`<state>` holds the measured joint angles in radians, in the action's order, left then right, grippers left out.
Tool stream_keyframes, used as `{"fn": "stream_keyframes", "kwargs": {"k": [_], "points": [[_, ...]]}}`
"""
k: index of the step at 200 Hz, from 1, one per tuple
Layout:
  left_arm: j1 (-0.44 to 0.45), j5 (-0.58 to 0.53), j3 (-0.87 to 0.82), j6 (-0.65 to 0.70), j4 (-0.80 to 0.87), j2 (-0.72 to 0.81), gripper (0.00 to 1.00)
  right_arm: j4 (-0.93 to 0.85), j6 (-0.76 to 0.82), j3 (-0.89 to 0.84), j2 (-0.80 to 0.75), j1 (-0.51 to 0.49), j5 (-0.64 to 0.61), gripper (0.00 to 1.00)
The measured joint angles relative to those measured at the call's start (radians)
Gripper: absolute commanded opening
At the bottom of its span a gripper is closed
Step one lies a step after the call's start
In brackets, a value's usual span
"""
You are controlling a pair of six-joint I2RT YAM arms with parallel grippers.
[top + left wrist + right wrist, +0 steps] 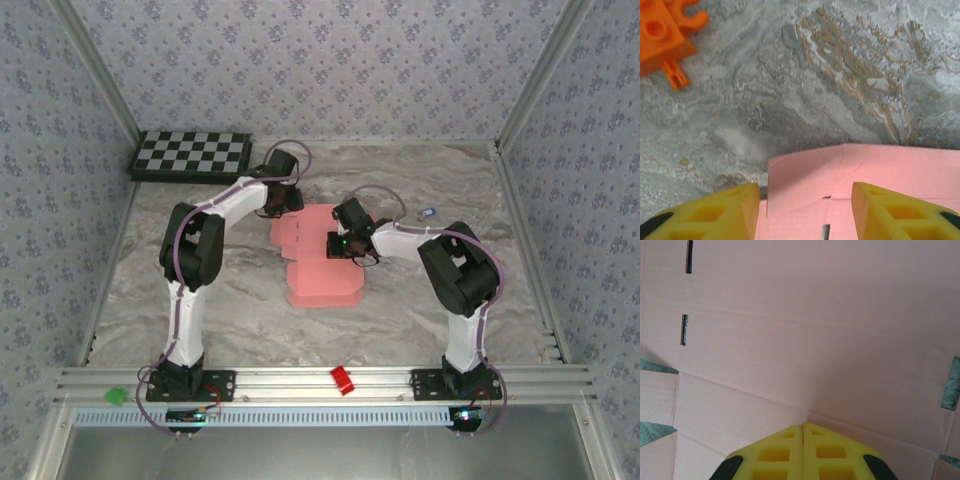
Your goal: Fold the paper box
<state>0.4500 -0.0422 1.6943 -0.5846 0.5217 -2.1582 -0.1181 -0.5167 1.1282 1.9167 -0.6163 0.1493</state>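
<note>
The pink paper box [320, 280] lies as a mostly flat die-cut sheet in the middle of the table. My left gripper [285, 197] is at the sheet's far left corner. In the left wrist view it [805, 212] stands open, yellow fingers [732, 212] well apart on either side of a raised pink flap [800, 175] and touching none of it. My right gripper [340, 243] rests on the sheet's upper middle. In the right wrist view it [803, 427] is shut with the pink card most likely pinched between its tips at a crease.
A checkerboard [192, 155] lies at the back left. A small red block [343, 379] and a green piece [117, 396] sit on the front rail. A small blue object [427, 213] lies right of the sheet. An orange toy part [662, 37] lies beyond the left gripper.
</note>
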Motion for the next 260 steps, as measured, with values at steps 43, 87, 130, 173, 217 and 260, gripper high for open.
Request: {"fn": "stream_keyframes", "kwargs": {"k": [43,87,130,173,217,260], "points": [[-0.013,0.03,0.025,0.021,0.0,-0.029,0.51,0.0,0.0,0.0,0.0,0.0,0.0,0.0],[-0.012,0.069,0.033,0.042,0.0,-0.046,0.48,-0.001,0.0,0.002,0.002,0.0,0.0,0.0],[-0.012,0.094,0.033,0.069,0.0,-0.047,0.45,-0.006,0.0,0.011,0.008,0.0,0.0,0.0],[-0.011,0.109,0.033,0.106,-0.001,-0.047,0.45,-0.008,0.0,0.022,0.016,0.0,0.001,0.0],[-0.005,0.122,0.033,0.155,-0.003,-0.047,0.45,-0.008,0.0,0.023,0.018,0.0,0.001,0.0],[0.011,0.148,0.047,0.193,-0.023,-0.047,0.45,-0.009,0.0,0.033,0.025,0.0,0.005,0.0]]}}
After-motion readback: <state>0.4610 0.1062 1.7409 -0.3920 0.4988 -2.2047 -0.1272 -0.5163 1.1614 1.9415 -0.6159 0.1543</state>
